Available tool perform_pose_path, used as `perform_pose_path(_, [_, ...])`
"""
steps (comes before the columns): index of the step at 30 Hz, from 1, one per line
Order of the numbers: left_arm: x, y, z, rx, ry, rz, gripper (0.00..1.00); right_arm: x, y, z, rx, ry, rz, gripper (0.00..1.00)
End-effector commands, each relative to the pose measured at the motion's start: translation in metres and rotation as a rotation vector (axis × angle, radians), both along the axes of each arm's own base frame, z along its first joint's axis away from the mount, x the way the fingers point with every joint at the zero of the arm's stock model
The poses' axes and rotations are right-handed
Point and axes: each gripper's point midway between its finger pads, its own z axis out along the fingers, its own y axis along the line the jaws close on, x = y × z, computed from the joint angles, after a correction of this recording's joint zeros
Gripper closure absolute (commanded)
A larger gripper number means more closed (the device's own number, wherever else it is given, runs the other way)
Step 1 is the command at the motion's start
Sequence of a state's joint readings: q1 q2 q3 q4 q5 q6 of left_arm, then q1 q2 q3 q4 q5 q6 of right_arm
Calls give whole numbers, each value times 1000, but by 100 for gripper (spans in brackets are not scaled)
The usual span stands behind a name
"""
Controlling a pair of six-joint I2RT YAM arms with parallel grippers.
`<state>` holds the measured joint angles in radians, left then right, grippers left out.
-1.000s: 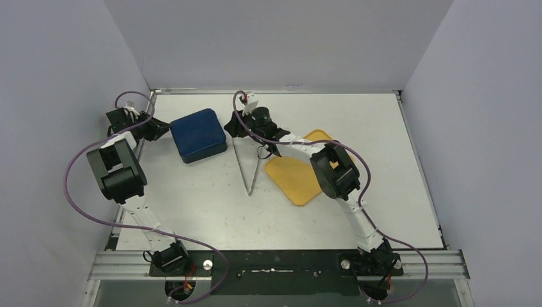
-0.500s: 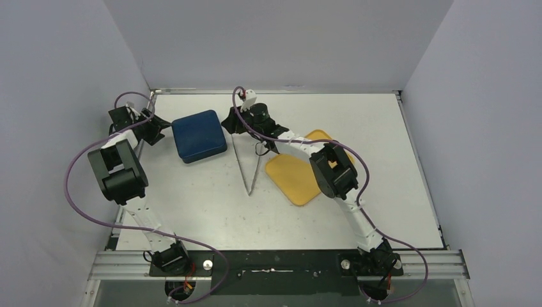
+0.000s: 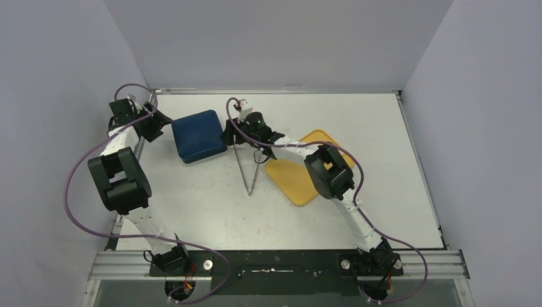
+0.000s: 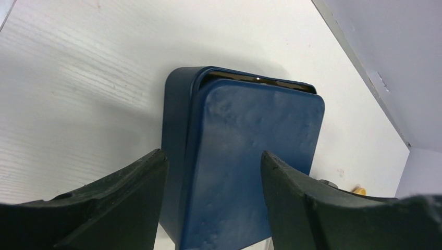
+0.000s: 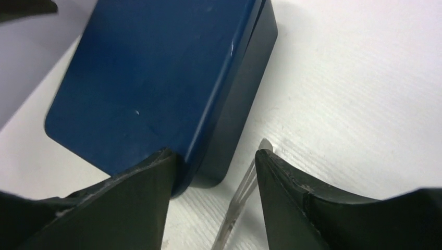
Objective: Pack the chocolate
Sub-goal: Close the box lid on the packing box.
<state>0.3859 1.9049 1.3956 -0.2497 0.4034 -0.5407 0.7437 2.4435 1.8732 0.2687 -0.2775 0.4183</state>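
Left gripper (image 4: pixel 213 155), at nine o'clock of the box (image 3: pixel 198 134), and right gripper (image 5: pixel 213 156), at three, had just let go, jaws apart and empty. No chocolate showed; maybe it was packed inside.

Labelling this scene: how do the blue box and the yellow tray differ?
The blue box is tall-sided with a lid on; the yellow tray lies low and flat. The blue box sits left of the tongs, the yellow tray right of them. The yellow tray's footprint looks larger than the blue box's. Both have rounded corners.
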Motion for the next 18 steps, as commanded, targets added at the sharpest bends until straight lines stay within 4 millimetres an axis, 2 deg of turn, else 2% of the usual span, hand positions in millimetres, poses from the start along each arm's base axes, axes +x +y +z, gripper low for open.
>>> perform_pose_path(1, [-4,-5,20,31,-33,-17,38,-14,8,55,4,-184,91,40])
perform_pose_path(4, [0,-5,20,25,-48,-19,38,-28,12,53,-69,-274,204,29])
perform_pose_path(8, [14,1,20,28,-68,1,38,-40,16,38,-191,-384,309,25])
perform_pose_path(13, [41,4,22,65,-92,-5,38,-41,13,22,-301,-456,349,19])
perform_pose_path(18, [60,5,26,121,-105,-9,39,-33,13,10,-407,-507,336,19])
